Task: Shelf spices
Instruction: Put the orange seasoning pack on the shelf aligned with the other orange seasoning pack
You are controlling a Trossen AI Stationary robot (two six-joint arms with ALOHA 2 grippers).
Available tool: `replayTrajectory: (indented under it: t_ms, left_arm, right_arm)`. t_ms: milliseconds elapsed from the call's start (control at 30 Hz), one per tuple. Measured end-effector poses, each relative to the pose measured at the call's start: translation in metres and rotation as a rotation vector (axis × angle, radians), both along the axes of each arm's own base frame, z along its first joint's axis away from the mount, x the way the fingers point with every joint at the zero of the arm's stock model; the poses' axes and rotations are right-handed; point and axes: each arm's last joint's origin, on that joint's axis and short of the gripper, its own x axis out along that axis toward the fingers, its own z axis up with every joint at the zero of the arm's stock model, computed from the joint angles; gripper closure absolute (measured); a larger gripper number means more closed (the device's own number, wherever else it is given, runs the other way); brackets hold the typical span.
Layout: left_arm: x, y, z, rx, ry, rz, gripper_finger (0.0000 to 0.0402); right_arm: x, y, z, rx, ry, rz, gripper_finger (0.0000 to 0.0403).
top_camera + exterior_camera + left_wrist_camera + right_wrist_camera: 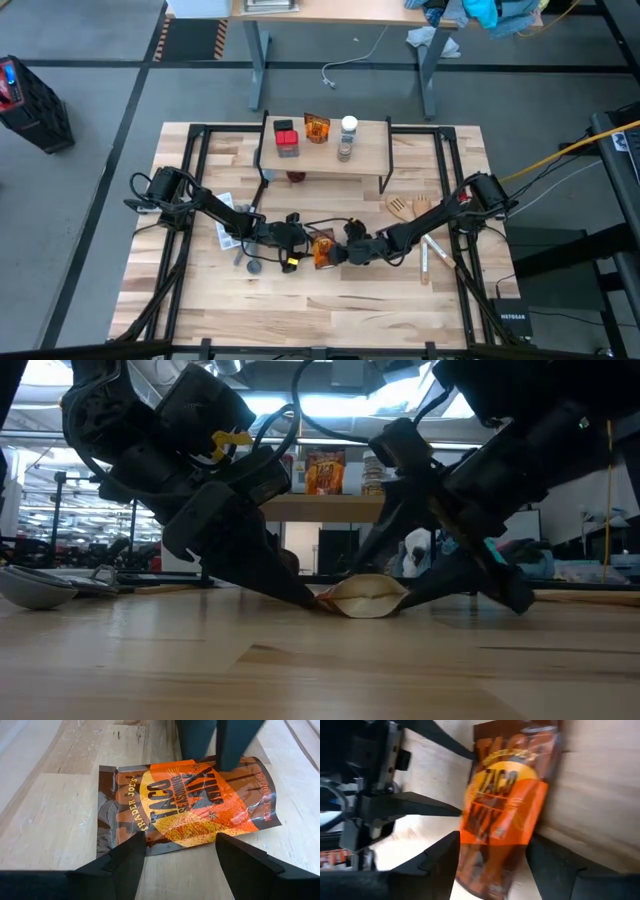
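1. Packet [322,249] of taco mix is lying flat on the table [300,320], front centre, well short of the shelf [325,155].
2. Left gripper [180,851] and right gripper [492,851] are closing in on it from opposite sides, fingertips down at board level.
3. Left jaws are standing spread along one long edge of the packet; not pinching yet.
4. Right jaws are spread too, bracketing one end; in the low view both tips are touching or almost touching the packet, and I can't tell which.
5. Likely reason for two arms: a flat, limp pouch is hard to get under, so one side is bracing while the other works an edge up.
6. Shelf is already carrying a red-topped box [286,139], another orange packet [317,129] and a white-capped jar [347,137].
7. Spatula [412,206] is sitting by the right arm, untouched.
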Motion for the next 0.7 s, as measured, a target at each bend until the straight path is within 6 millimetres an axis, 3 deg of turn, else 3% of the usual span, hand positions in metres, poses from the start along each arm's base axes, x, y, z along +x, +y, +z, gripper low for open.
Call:
replayTrajectory:
  t_ms: [433, 567, 700]
  left_arm:
    - [0.001, 0.0, 0.001, -0.004, -0.017, -0.002, 0.0167]
    - [0.001, 0.0, 0.001, -0.005, -0.02, -0.002, 0.0167]
    - [0.001, 0.0, 0.001, -0.005, -0.021, -0.002, 0.0167]
  right_arm:
    - [0.014, 0.004, -0.008, -0.043, -0.104, -0.005, 0.0191]
    - [0.016, 0.004, -0.006, -0.086, -0.103, 0.009, 0.0239]
    - [0.016, 0.003, -0.007, -0.14, -0.093, 0.01, 0.0315]
